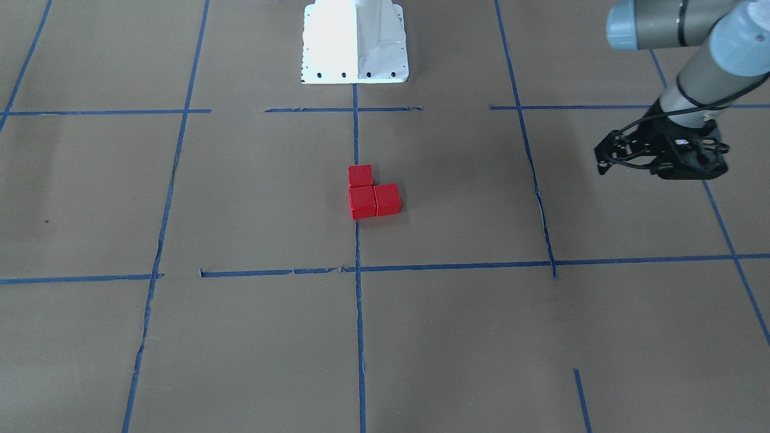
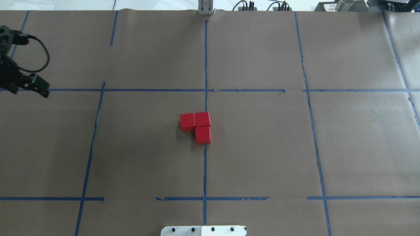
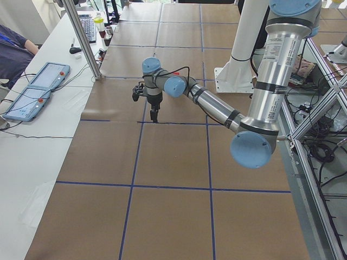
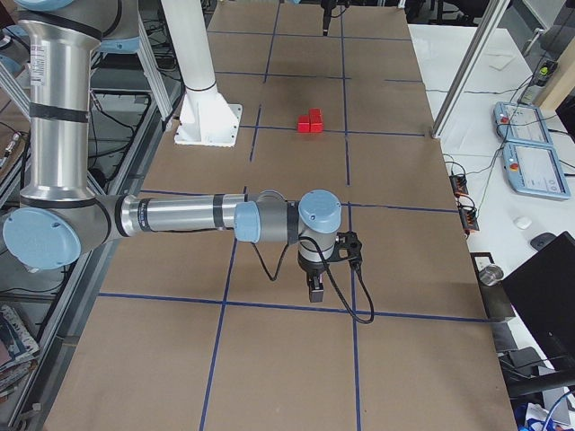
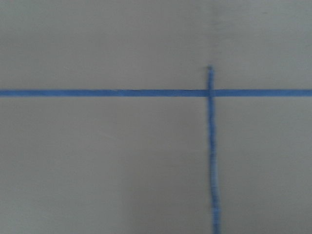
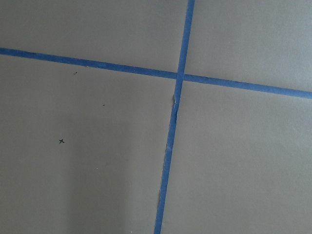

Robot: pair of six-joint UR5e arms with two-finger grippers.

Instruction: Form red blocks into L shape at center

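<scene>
Three red blocks sit touching in an L at the table's centre: one toward the robot, a corner one, and one beside it. They also show in the overhead view and far off in the exterior right view. My left gripper hangs empty, far from the blocks, at the overhead view's left edge; its fingers are wide open. My right gripper shows only in the exterior right view, low over the paper and far from the blocks; I cannot tell whether it is open or shut.
Brown paper with a blue tape grid covers the table. The white robot base stands at the robot's side of the table. Teach pendants lie on a side bench, with a seated person nearby.
</scene>
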